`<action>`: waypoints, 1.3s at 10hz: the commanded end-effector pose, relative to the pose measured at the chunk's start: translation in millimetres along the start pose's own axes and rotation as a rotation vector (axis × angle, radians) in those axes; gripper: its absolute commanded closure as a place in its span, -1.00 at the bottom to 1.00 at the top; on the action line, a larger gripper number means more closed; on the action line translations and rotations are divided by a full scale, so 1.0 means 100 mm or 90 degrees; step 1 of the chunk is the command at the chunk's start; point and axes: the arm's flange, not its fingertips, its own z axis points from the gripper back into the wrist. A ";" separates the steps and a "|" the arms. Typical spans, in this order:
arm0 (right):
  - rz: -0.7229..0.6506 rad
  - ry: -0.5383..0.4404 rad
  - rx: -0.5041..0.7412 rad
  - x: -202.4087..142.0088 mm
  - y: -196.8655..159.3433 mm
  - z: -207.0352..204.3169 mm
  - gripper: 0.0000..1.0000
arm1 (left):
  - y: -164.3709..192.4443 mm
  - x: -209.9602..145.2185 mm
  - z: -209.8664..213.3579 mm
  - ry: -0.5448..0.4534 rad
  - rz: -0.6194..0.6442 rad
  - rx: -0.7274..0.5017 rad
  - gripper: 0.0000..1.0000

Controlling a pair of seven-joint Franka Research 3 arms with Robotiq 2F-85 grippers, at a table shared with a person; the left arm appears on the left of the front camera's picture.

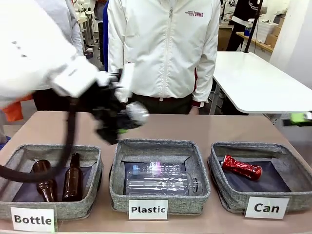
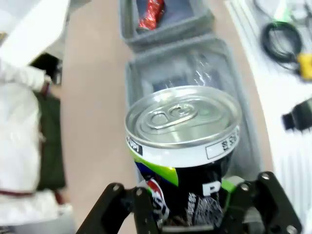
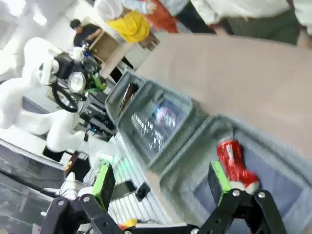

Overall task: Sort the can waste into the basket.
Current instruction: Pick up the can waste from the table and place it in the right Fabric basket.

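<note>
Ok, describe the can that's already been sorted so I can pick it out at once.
Three grey fabric bins line the table's near edge; take the basket at the robot's right end, labelled "Can". On its dark lining lies the red can, crushed and shiny. It is the only thing in that bin, unlike the black can held in the left gripper.

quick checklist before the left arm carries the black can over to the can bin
1. Grip: left gripper shut on the black can, fingers on both sides of it: ok.
2. Height: the can is held in the air behind the Plastic bin, above the table: ok.
3. Target: the Can basket holds the red can toward its back left, with bare lining beside it: ok.
4. Right gripper is open, raised near the Can basket, possibly in the drop path: not ok.
5. Person's hands near the path: cannot tell.
</note>
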 end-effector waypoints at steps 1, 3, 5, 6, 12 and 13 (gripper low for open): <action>-0.050 0.012 0.004 -0.26 0.06 0.60 -1.00 | 0.42 0.64 -0.67 -0.010 -0.095 0.018 0.71; -0.073 -0.054 -0.051 -0.62 -0.03 1.08 -1.00 | 0.52 1.36 -1.27 -0.033 -0.162 -0.025 0.71; -0.077 -0.108 -0.067 -0.91 -0.11 1.27 -1.00 | 0.59 2.08 -1.89 -0.031 -0.211 -0.018 0.71; -0.059 -0.128 -0.055 -1.02 -0.14 1.27 -1.00 | 0.66 2.35 -2.14 -0.044 -0.220 -0.036 0.71; -0.094 -0.107 -0.073 -1.00 -0.07 1.34 -1.00 | 0.71 2.77 -3.01 0.002 -0.190 -0.130 0.71; -0.094 -0.107 -0.073 -1.00 -0.07 1.34 -1.00 | 0.71 2.76 -3.04 0.010 -0.191 -0.131 0.71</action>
